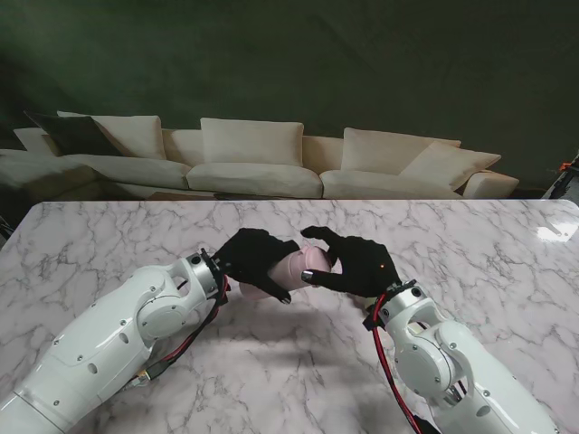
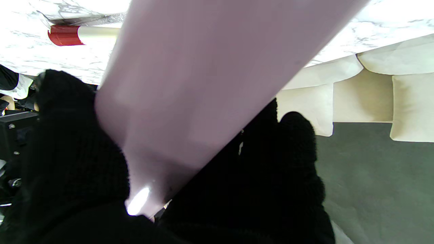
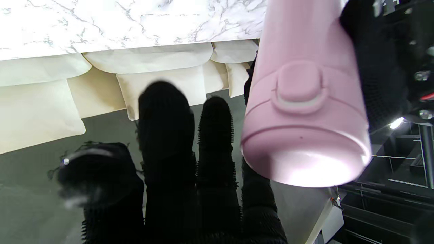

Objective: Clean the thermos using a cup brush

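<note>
Judging from the grasp, the smooth pink cylindrical thermos [image 1: 291, 268] could have slipped or twisted, since only the black-gloved left hand [image 1: 255, 258] carried it above the white marble counter [image 1: 109, 235], lid still shut. Its fingers [image 2: 291, 152] were wrapped tightly round the body. The black-gloved right hand [image 1: 355, 262] hovered at the lid end, fingers [image 3: 166, 125] spread, holding nothing. A red-tipped handle [image 2: 78, 35], possibly the brush, lay on the counter.

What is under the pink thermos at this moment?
The thermos is held off the marble table by the left hand. In the left wrist view a red-and-white handle, possibly the brush, lies on the table behind it; the rest is covered.
</note>
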You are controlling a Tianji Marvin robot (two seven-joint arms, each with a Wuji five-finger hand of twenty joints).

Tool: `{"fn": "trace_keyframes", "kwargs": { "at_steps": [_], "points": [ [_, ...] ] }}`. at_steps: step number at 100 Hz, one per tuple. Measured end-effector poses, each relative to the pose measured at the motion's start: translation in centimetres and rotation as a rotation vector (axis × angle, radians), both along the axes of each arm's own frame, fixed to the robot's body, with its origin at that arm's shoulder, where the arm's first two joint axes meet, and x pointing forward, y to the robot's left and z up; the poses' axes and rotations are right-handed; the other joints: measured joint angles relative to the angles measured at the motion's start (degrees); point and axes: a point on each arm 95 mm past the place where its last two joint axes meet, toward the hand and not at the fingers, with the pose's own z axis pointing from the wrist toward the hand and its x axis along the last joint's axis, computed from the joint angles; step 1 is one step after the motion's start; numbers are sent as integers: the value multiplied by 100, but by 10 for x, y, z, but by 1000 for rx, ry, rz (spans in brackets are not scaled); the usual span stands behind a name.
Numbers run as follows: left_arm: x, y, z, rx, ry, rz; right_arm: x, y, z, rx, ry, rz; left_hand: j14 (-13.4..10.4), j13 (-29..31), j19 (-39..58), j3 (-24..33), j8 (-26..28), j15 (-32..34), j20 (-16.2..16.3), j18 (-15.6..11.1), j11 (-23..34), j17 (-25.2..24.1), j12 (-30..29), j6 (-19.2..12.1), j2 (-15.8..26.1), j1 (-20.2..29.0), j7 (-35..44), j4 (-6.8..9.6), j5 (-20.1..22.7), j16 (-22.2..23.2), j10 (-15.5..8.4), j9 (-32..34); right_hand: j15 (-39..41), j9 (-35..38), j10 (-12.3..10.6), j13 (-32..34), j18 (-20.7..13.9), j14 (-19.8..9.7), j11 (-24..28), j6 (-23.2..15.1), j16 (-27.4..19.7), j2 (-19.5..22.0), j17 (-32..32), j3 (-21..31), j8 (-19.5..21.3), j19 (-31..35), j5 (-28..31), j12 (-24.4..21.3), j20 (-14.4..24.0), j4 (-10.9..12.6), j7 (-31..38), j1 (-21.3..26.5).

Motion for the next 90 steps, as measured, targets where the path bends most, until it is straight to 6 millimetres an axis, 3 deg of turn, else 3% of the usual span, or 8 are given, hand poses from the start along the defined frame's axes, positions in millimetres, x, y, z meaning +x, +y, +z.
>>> {"fn": "trace_keyframes", "kwargs": {
  "at_steps": [11, 19, 24, 38, 48, 61, 73, 90],
  "points": [
    [0, 1, 0, 0, -1, 1, -8, -10, 4, -36, 36, -8, 0, 0, 0, 0, 0, 0, 0, 0, 0, -1, 0, 0, 0, 0, -1, 0, 0, 0, 0, 0, -2051, -2049, 70, -1170, 343, 67, -819, -211, -269, 124, -928, -187, -63, -627, -697, -456, -145, 1, -654, 176],
    [0, 2, 0, 1, -3, 3, -13, -16, 7, -81, 48, -7, 0, 0, 0, 0, 0, 0, 0, 0, 0, -1, 0, 0, 0, 0, -2, -1, 0, 0, 0, 0, -3091, -3450, 70, -2290, 574, 72, -1089, -263, -618, 117, -1815, -303, 463, -1360, -734, -733, 179, 15, -2443, 734],
    [0, 2, 0, 2, -4, 4, -15, -21, 7, -91, 43, -1, 0, 0, 0, 0, 0, 0, 0, 0, 0, -1, 0, 0, 0, 0, -2, -1, 0, 0, 0, 0, -3389, -3992, 84, -2739, 770, 90, -1179, -265, -824, -49, -2096, -315, -219, -1710, -693, -831, 258, 70, -3019, 1165],
    [0, 3, 0, 2, -6, 6, -19, -29, 11, 67, 48, 118, 0, 0, 0, 0, 0, 1, 0, 0, 0, -1, 0, 0, 0, 0, -3, -1, 0, 0, 0, 0, -3952, -4391, 92, -3667, 1049, 99, -2274, -265, -1239, -1192, -3192, -43, -1071, -2608, -568, -1332, 259, 435, -3347, 2814],
    [0, 4, 0, 2, -7, 8, -21, -37, 14, -34, -23, 140, 0, 0, 0, 0, 0, 1, 0, 0, 0, -1, 0, 0, 0, 0, -3, -1, 0, 0, 0, 0, -4027, -4397, 91, -3857, 1049, 42, -2523, -272, -1333, -1802, -3634, 763, -1076, -3041, -567, -1396, 201, 1212, -3337, 3991],
    [1, 5, 1, 0, -8, 9, -23, -41, 15, -27, -81, 150, 0, 0, 1, 0, 0, 1, 1, 0, 0, -1, 0, 0, 0, 0, -4, -2, 0, 0, 0, 0, -4027, -4397, 81, -3836, 888, -253, -2363, -1269, -1335, -2044, -3728, 2822, 669, -3211, -583, -1331, 199, 823, -3188, 5146],
    [1, 5, 1, -1, -9, 9, -19, -43, 13, -82, -158, 140, 0, 0, 1, 0, 0, 1, 1, 0, 0, -1, 0, 0, 1, 0, -4, -7, 0, 0, 0, 0, -3868, -4397, 14, -3763, 675, -430, -2113, -1879, -1335, -1996, -3651, 2905, 1686, -3213, -588, -1242, 199, 477, -3117, 5985],
    [0, 4, 1, -4, -11, 4, -7, -43, 7, -160, -213, 170, 0, -1, 1, 0, 0, 1, 1, 0, 0, -3, 0, 0, 1, 0, -5, -9, 0, 0, 0, 0, -3707, -4397, 1, -3762, 522, -540, -2094, -1919, -1335, -1884, -3647, 2605, 1809, -3213, -588, -1228, 199, 253, -3115, 6023]
  ]
}}
